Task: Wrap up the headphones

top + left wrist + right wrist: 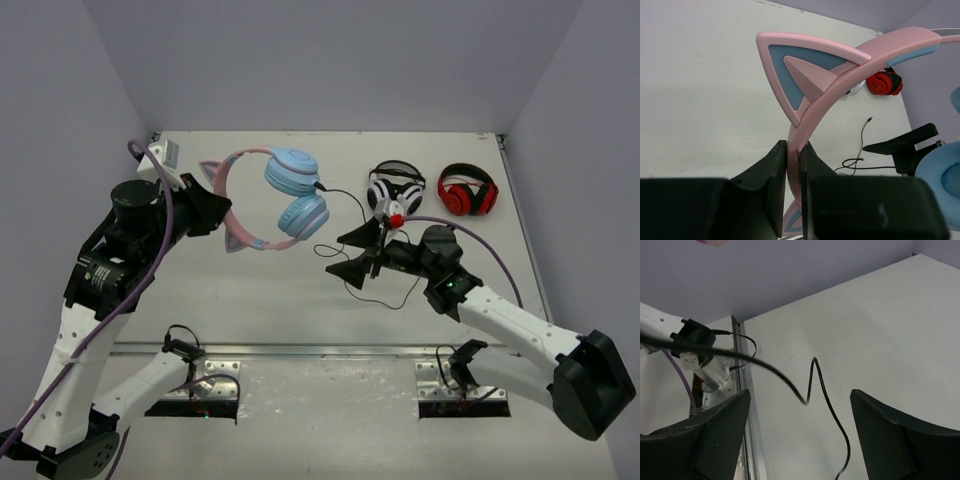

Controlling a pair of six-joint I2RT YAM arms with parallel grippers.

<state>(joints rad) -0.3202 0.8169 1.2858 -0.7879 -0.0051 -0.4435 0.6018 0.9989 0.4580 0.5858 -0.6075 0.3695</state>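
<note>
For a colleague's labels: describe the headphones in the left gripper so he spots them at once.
Above the table, on its left, the left gripper clamps the headphones. Only they have pink cat ears and blue cups; the white pair and the red pair have neither.

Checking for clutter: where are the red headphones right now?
In the top view, the red headphones lie at the back right, just right of the white headphones.

The held headphones [292,172] are pink and light blue, their cable [755,361] black.
</note>
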